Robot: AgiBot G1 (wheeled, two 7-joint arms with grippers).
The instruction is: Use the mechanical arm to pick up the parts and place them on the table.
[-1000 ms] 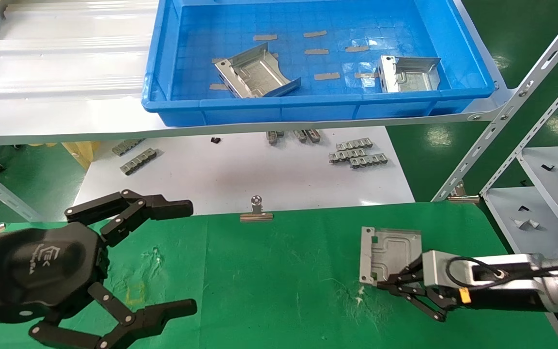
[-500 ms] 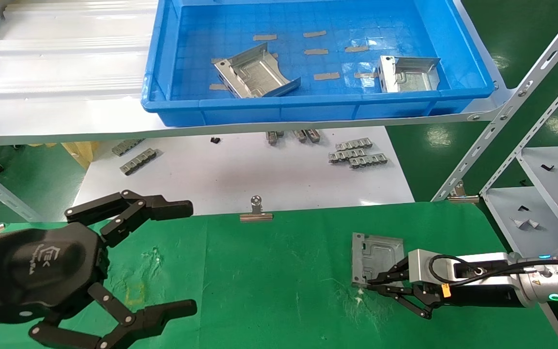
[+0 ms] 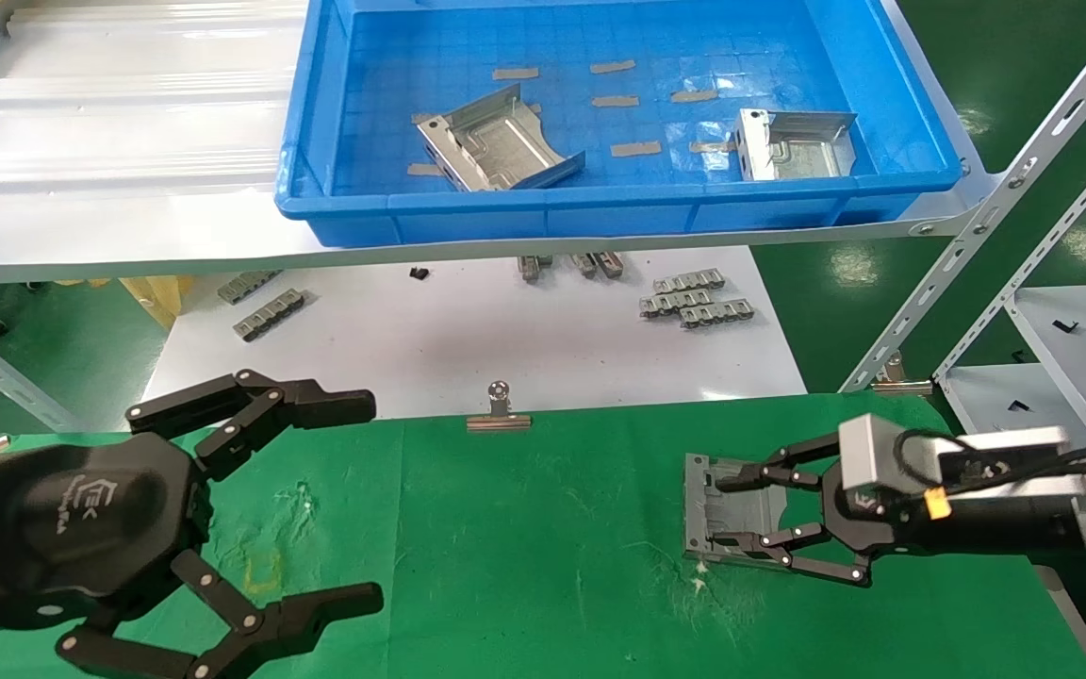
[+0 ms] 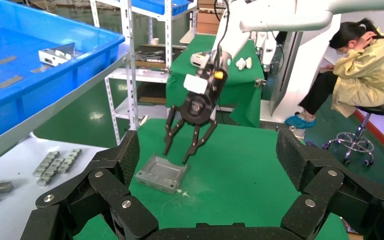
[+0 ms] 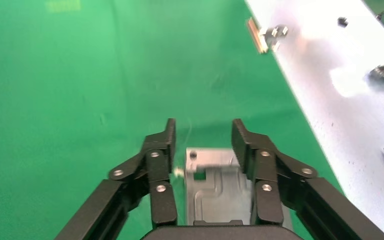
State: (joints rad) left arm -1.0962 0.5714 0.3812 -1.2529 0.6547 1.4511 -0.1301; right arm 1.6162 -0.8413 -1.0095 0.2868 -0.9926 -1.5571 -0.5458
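One silver stamped part [image 3: 727, 509] lies flat on the green table [image 3: 552, 547], at its right side. My right gripper [image 3: 715, 514] is open just above it, a finger on each side, not gripping. The right wrist view shows the open gripper [image 5: 204, 134] over the part [image 5: 215, 185]. The left wrist view shows the part [image 4: 161, 172] on the cloth under the right gripper [image 4: 176, 156]. Two more parts [image 3: 496, 141] [image 3: 793, 141] lie in the blue bin [image 3: 600, 203]. My left gripper [image 3: 359, 502] is open and empty, parked at the table's left.
The bin stands on a silvery ribbed shelf [image 3: 119, 141] above a white board [image 3: 468, 339] with grey toothed strips [image 3: 694, 297]. A binder clip [image 3: 500, 410] holds the cloth's far edge. A metal rack [image 3: 995, 217] stands at the right. A seated person [image 4: 365, 65] is beyond the table.
My right gripper lowered the part onto the green cloth, opened and let go of it; the part now lies flat. The left arm has not moved.
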